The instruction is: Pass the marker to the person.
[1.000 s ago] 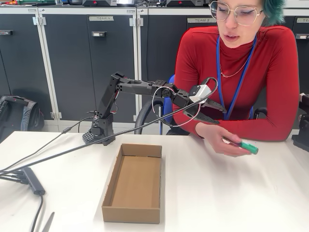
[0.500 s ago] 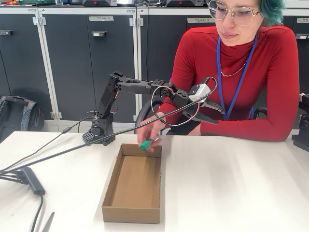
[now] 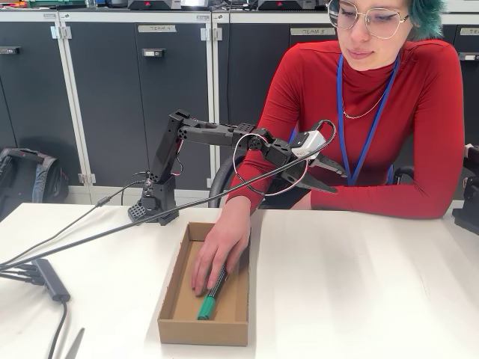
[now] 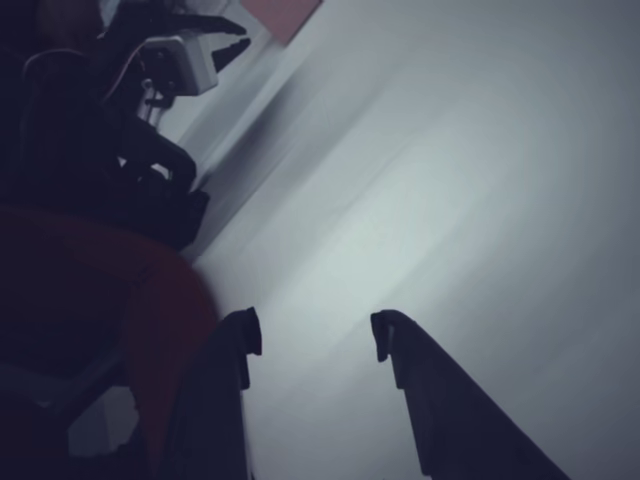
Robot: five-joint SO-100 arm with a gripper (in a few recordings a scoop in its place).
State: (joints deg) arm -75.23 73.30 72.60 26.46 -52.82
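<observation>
One marker [image 3: 210, 295], one cardboard box [image 3: 203, 330], two robot arms [image 3: 196, 133], one person [image 3: 374, 120]

Marker: slim black barrel, green cap, lying inside the box on its floor, cap end toward the box's near wall. The person's hand [image 3: 215, 254] rests palm-down in the box over the marker's far end, fingers on the barrel

Box: shallow, open-topped, rectangular, plain brown corrugated card, long axis running away from the fixed camera. It sits on the white, smooth surface [image 3: 359, 292]

One arm: black, matte, jointed; base just beyond the box's far left corner, upper links reaching out level above and to the right of the box. A white block sits near the wrist, with a looped cable hanging under it. The robot's hand [image 3: 329, 174] hangs in the air well above and right of the box, in front of the person's red sleeve; in the wrist view the hand [image 4: 313, 338] has two dark, tapered fingers standing apart with nothing between them, pale surface showing through the gap

Person seated behind the surface, beyond the box: red turtleneck, blue lanyard, glasses

Left of the box: one dark cable bundle [image 3: 37, 273] lying on the surface
</observation>
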